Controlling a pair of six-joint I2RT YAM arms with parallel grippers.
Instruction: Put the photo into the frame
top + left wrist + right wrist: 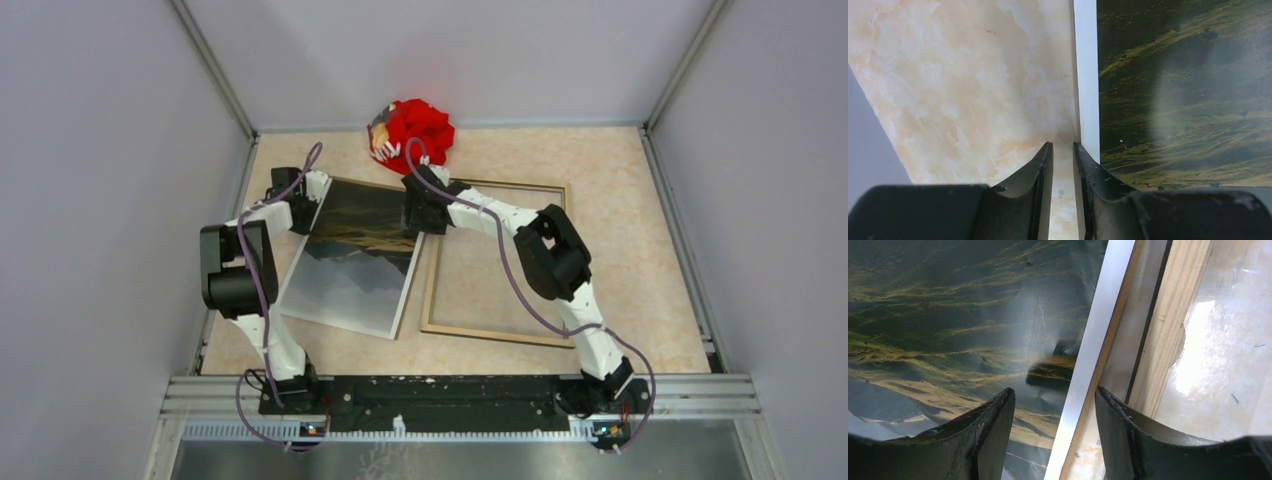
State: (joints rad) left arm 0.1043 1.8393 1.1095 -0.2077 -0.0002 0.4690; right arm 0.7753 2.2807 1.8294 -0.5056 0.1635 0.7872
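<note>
Looks like the lining-up step: photo lies face up on the tabletop, just left of the frame. Left tool is nearly pressed together and pinching nothing. Right tool is spread astride the photo's right edge. Next I'd slide the photo right, squarely over the opening.

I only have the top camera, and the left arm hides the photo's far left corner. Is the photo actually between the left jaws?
Observer: No. The left wrist view shows the left jaws slightly apart with only bare table between them. The photo's white edge lies just outside them.
Operator: And the right jaws?
Observer: Open, straddling the photo's right edge without closing on it.
Operator: Does the photo overlap the frame under that arm?
Observer: Not in the right wrist view. A strip shows between the photo's edge and the frame's wooden rail.
</note>
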